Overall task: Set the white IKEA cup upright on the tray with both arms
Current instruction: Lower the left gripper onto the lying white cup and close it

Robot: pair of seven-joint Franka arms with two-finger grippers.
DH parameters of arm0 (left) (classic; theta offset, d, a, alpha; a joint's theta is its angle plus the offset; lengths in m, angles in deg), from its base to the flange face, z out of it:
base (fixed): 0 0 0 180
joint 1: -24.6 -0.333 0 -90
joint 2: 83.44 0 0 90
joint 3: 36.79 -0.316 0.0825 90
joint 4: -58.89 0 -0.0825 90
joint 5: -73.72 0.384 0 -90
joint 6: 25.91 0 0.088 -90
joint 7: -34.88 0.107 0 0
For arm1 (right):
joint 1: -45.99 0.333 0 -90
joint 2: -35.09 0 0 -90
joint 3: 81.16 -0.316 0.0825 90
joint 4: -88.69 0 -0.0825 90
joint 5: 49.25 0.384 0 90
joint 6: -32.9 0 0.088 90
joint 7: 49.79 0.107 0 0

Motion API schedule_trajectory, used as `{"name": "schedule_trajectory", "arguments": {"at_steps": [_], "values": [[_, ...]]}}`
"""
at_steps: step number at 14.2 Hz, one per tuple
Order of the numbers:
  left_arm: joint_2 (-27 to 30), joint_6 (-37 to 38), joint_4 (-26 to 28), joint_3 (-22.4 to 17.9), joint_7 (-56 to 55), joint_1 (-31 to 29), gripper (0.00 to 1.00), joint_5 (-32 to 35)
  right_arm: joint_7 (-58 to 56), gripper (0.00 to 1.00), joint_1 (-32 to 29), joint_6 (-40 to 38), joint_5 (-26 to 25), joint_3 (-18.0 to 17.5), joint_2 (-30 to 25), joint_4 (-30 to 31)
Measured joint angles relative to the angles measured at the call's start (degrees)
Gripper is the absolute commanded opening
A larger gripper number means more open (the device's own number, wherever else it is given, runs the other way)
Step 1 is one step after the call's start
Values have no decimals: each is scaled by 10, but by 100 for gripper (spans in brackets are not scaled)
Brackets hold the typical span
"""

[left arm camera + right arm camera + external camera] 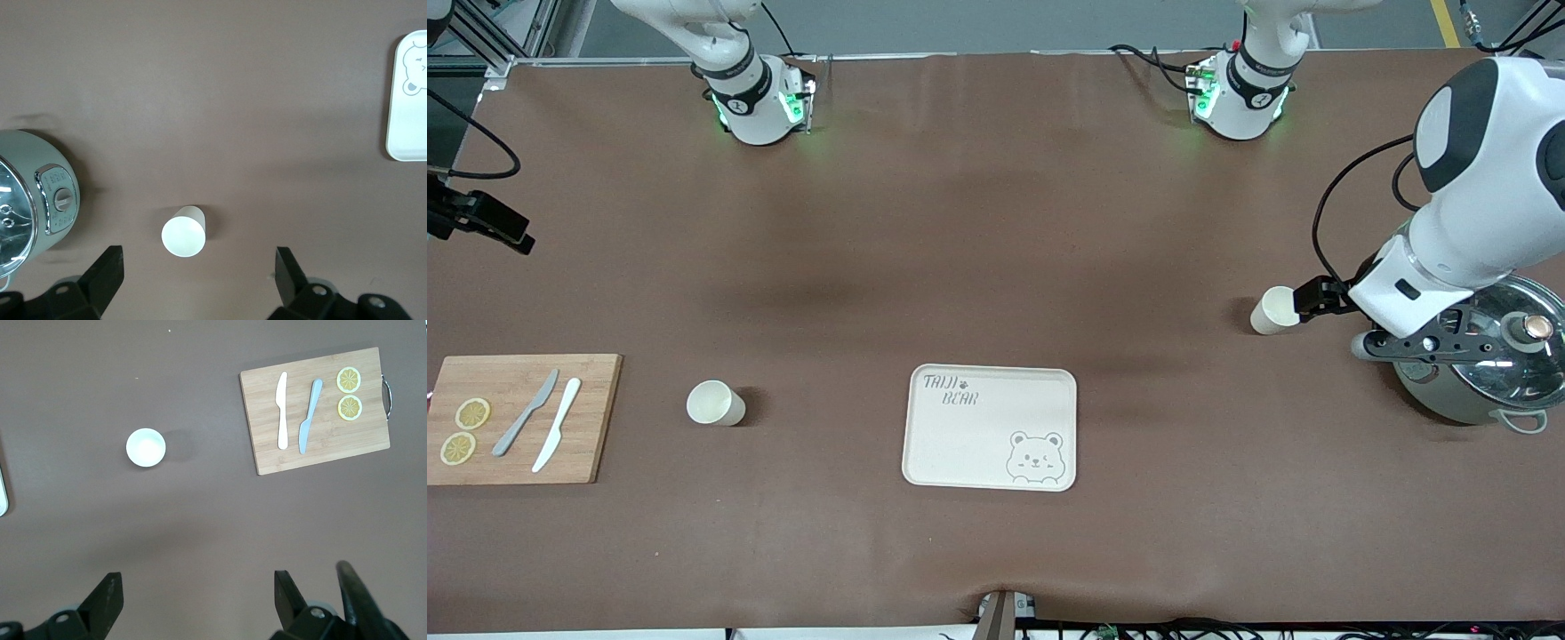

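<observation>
Hovering left gripper (jaws apart) over upright cup, tray well apart

Left gripper and right gripper aloft, jaws wide

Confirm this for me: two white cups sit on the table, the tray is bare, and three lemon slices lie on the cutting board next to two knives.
Not quite: the cutting board carries two lemon slices, not three, as the right wrist view shows. The rest holds: two white cups sit on the table, the tray is bare, and two knives lie beside the slices.
</observation>
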Motion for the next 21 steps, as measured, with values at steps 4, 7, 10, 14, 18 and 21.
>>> {"name": "schedule_trajectory", "arguments": {"at_steps": [4,7,10,14,18,21], "values": [[-2,0,0,0,0,1,100,0,0,100,0,0,0,0,0,0],[-4,0,3,0,0,1,100,0,0,100,0,0,0,0,0,0],[-4,-57,44,0,0,-1,100,0,0,100,0,0,0,0,0,0],[15,-170,150,0,26,-16,100,0,0,100,0,0,0,0,0,0],[39,-262,251,0,53,-27,100,1,0,100,0,0,0,0,0,0],[56,-310,319,-1,82,-43,100,2,0,100,0,0,0,0,0,0]]}}
